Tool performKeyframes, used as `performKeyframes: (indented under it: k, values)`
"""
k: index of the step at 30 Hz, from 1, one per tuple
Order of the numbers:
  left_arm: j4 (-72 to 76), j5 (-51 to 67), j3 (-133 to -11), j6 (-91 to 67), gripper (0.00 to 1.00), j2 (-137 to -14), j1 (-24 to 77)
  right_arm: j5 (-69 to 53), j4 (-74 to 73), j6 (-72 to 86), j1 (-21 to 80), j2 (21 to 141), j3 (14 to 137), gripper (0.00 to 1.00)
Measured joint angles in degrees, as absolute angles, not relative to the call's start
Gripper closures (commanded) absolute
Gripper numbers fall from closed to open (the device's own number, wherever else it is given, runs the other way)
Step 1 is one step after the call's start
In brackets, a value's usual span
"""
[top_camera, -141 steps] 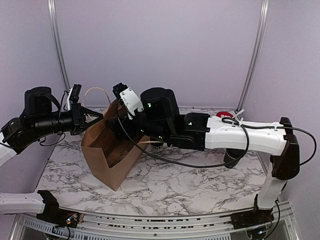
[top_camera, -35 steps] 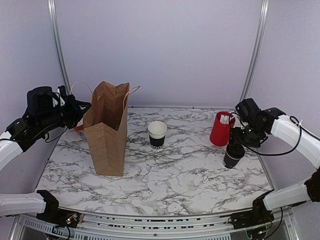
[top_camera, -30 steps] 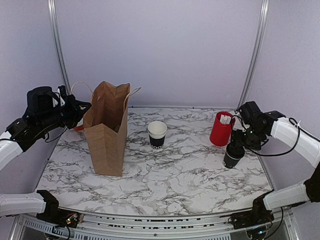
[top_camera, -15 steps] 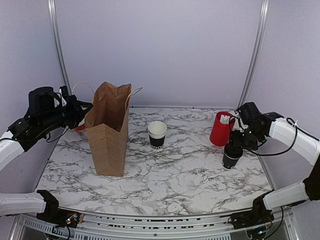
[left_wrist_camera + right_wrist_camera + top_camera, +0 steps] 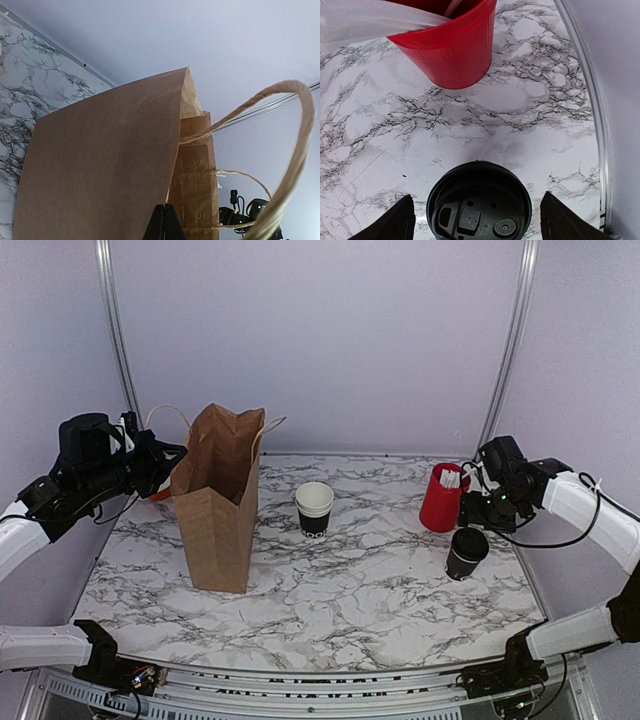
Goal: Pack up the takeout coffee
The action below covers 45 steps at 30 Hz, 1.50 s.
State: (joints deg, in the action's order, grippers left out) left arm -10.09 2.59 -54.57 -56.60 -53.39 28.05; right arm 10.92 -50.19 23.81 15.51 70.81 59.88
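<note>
- Currently the takeout coffee (image 5: 466,552) sits on the marble surface (image 5: 340,590) near its right edge, just in front of the red cup (image 5: 440,498) and apart from it.
- Its black lid (image 5: 479,202) is on.
- From the wrist view, the right pincer (image 5: 477,196) hangs over the lid, its fingers (image 5: 400,222) spread wide to either side and gripping nothing.
- At the left, the left pincer (image 5: 165,220) is pressed together on the top edge of the upright brown paper bag (image 5: 220,500).
- One twine handle (image 5: 292,150) loops up beside that grip.
- A lidless stack of cups (image 5: 314,508) stands mid-surface, between the bag and the red cup, well apart from both.
</note>
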Motion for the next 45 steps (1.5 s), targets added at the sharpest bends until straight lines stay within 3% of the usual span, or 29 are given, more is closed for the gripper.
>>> performKeyframes:
  k: [39,45]
  values:
    - [-9.2,3.0,-54.6,-56.6,1.0,-54.1,28.1,8.3,-50.4,27.0,15.7,69.1,53.8,0.24]
    - [-9.1,3.1,-54.6,-56.6,1.0,-54.5,28.0,8.3,-49.7,27.3,16.4,69.1,53.4,0.33]
